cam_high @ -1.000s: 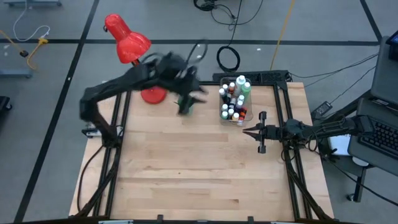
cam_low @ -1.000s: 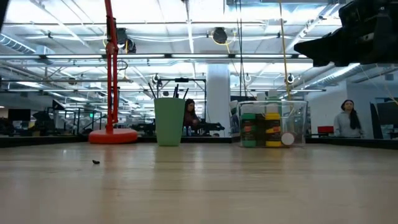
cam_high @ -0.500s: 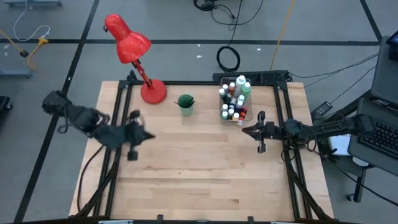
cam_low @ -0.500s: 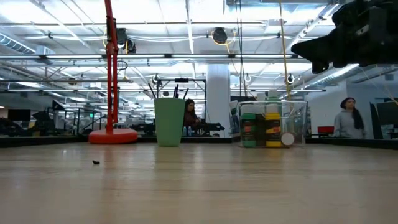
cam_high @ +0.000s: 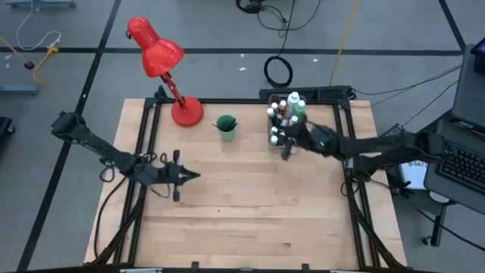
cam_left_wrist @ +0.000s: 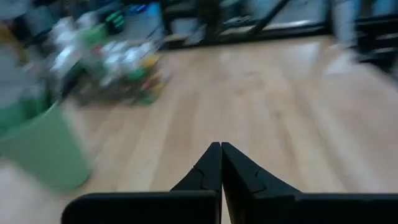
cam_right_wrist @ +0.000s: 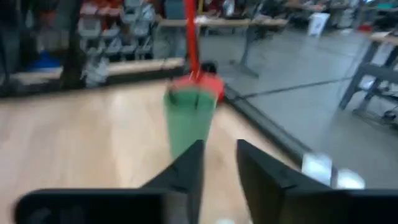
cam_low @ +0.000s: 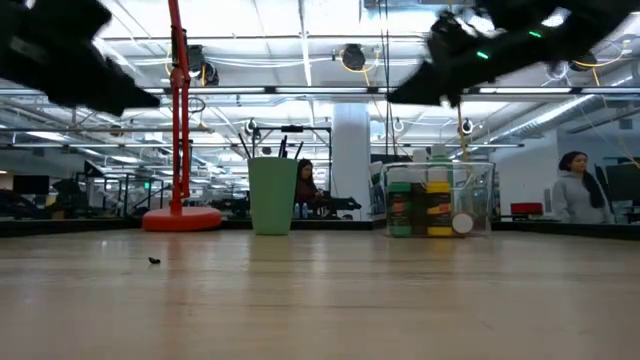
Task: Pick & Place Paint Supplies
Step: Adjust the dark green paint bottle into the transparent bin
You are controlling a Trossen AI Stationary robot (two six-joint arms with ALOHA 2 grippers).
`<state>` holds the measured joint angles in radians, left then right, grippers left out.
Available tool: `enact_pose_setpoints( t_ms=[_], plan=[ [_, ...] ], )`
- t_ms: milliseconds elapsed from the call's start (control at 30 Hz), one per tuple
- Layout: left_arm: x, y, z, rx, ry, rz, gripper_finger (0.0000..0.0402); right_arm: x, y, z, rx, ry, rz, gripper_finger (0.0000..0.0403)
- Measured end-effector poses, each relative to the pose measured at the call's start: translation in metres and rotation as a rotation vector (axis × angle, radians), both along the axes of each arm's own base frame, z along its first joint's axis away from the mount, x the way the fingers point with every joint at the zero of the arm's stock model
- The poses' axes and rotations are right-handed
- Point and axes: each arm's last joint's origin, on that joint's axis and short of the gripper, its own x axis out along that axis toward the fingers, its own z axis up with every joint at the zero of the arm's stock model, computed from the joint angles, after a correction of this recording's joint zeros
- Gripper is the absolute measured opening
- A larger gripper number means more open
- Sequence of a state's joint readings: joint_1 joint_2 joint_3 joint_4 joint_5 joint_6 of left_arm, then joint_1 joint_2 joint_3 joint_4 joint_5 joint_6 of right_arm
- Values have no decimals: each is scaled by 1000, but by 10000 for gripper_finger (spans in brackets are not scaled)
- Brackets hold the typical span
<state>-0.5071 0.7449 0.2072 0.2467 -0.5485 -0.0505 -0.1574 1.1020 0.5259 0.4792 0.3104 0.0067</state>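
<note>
Table first: I am seeing bare wood over most of it. Behind, the red lamp is standing at the left corner, the green cup beside it, brush handles sticking out. The clear bin is holding the paint bottles. My right gripper is hanging at the bin's front edge, fingers a little apart, holding nothing. My left gripper is waiting over the left side, fingers pressed together, empty.
</note>
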Motion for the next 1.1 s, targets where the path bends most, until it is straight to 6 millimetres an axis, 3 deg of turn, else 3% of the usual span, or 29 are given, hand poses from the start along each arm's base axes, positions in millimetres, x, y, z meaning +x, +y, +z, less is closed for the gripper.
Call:
enact_pose_setpoints(
  t_ms=[67,167,333,467,700,1100],
  plan=[
    [-1,6,-8,-32,9,72,4,20,-13,14,2,15,-41,124],
    [0,12,-13,-75,5,136,6,44,-35,16,-4,86,-95,185],
    [-5,17,-30,-37,56,143,2,60,-68,21,0,135,-182,249],
    [-10,19,-42,-47,83,139,13,60,-87,4,48,193,-249,260],
    [-11,20,-44,-33,65,130,7,62,-100,-18,48,299,-270,255],
    [-11,19,-44,-39,65,112,20,52,-117,-21,68,327,-328,254]
  ],
)
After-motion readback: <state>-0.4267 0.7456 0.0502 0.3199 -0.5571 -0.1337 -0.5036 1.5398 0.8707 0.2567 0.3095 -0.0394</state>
